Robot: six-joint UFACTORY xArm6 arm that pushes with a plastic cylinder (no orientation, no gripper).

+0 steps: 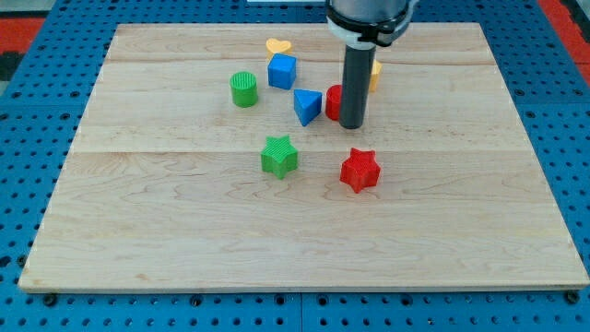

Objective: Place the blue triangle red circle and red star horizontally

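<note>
The scene is evenly and brightly lit from above. Only short, soft shadows are cast on the pale tabletop (184, 212) beneath each block. No harsh glare is seen on the wood. Focus is held sharp throughout, and slight perspective tapering is noticed toward the view's top.

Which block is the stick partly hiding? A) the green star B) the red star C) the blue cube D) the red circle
D: my tip stands in front of the red circle, just right of the blue triangle; the other blocks named show whole.
</note>
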